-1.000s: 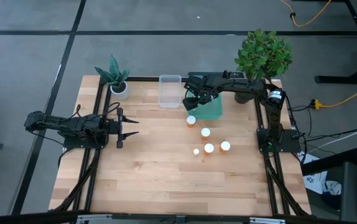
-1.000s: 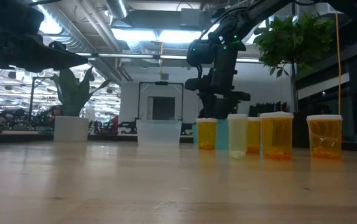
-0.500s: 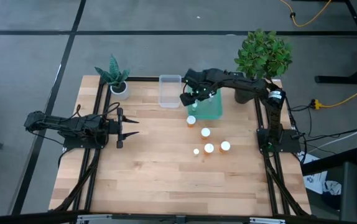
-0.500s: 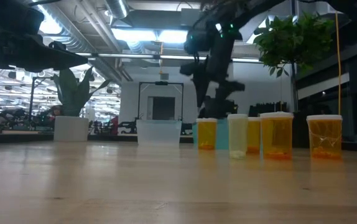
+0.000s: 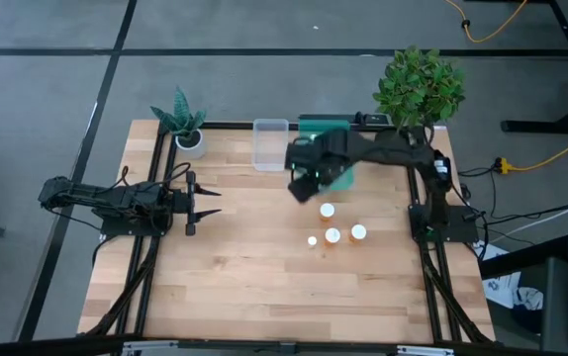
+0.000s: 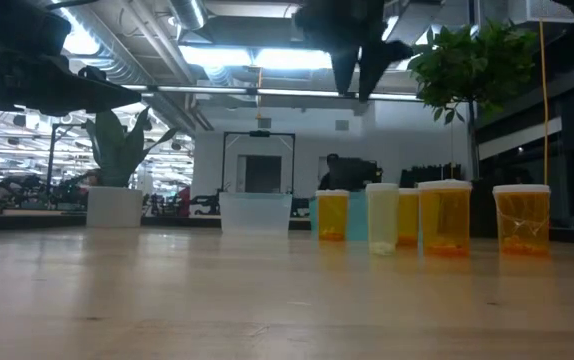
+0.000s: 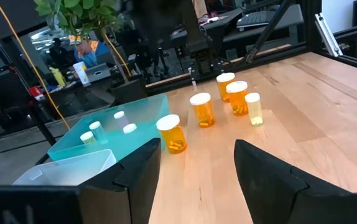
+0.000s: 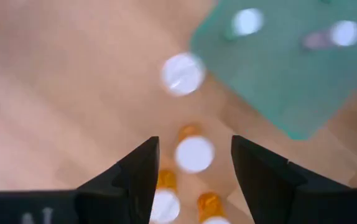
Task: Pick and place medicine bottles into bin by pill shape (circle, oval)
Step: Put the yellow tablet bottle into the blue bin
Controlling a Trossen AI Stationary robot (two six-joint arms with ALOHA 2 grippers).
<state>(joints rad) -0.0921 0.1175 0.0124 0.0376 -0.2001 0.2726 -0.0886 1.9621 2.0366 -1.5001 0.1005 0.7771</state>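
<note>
Five medicine bottles stand on the table: an orange one [image 7: 172, 132] next to the teal bin [image 7: 107, 144], three more orange ones [image 5: 327, 211] [image 5: 332, 235] [image 5: 358, 232], and a small pale one [image 5: 312, 240]. Four small bottles [image 7: 129, 129] lie in the teal bin, and the clear bin [image 5: 270, 144] stands to its left. My right gripper [image 8: 194, 140] hangs open and empty high over the bottles by the teal bin's near edge, pointing down. My left gripper [image 7: 197, 155] waits open at the table's left side, pointing level toward the bottles.
A small potted plant [image 5: 183, 124] stands at the far left corner and a bushy one [image 5: 418, 87] at the far right. The table's near half [image 5: 264, 287] is bare wood.
My right gripper has risen from low over the teal bin to well above the table. It has also come a little toward the near edge, over the bottles. The bottles on the table have stayed in place.
</note>
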